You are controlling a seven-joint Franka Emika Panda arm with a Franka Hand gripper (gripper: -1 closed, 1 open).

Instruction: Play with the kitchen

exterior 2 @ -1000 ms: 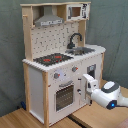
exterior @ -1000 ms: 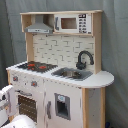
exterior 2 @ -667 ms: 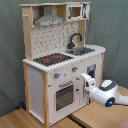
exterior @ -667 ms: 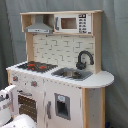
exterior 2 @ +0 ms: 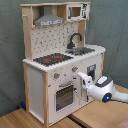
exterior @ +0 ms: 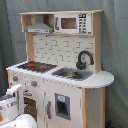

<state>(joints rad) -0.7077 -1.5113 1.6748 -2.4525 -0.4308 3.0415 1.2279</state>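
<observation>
- The tall white and light-wood toy kitchen [exterior: 60, 70] [exterior 2: 60, 60] stands upright before a grey-green curtain [exterior: 117, 40] in both exterior views; in the second exterior view it rests on a light wooden floor [exterior 2: 95, 117].
- In the first exterior view, going from the first exterior view's left: the white robot arm [exterior: 12, 107] sits low in the corner, in front of the oven door [exterior: 30, 102].
- Above it lies the black hob with red rings [exterior: 36, 65], under the grey hood [exterior: 39, 27].
- Next comes the sink [exterior: 71, 74] with the curved black tap [exterior: 84, 59], and above them the toy microwave [exterior: 72, 23].
- In the second exterior view, the hob [exterior 2: 52, 58] is on the second exterior view's left, the tap [exterior 2: 75, 40] further right.
- The white gripper [exterior 2: 84, 80] is close to the kitchen's front, beside the knobs [exterior 2: 56, 76]; whether its fingers are spread or closed I cannot tell.
</observation>
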